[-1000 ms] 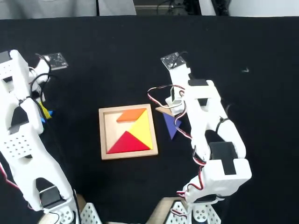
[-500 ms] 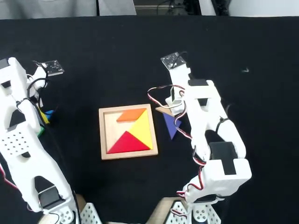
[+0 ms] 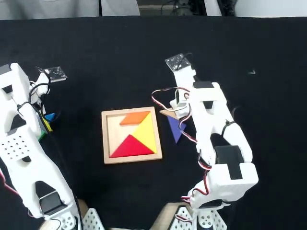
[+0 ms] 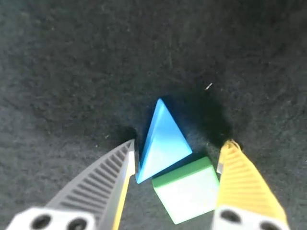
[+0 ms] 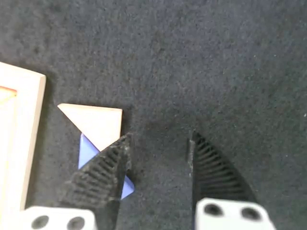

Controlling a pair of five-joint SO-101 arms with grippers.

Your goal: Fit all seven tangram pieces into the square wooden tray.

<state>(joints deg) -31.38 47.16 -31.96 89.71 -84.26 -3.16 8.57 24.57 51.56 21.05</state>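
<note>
- The tray (image 3: 132, 159) lies mid-table, stiff wood, holding a red piece (image 3: 129, 146), a yellow piece (image 3: 146, 134) and an orange piece (image 3: 134, 118).
- The right gripper (image 5: 159, 138) hangs spread and empty just beside a purple triangle (image 5: 86, 151), which is overlapped by a tan triangle (image 5: 98, 122) near the tray's rim.
- The left gripper (image 4: 181, 143), jaws apart, straddles a blue triangle (image 4: 163, 141) touching a green square (image 4: 189, 189).
- The pieces look light, rigid and smooth, so probably slippery. Pinch across flat edges, not corners.

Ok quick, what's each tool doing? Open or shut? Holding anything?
Left tool: open over the blue triangle and green square, gripping nothing.
Right tool: open, holding nothing.
</note>
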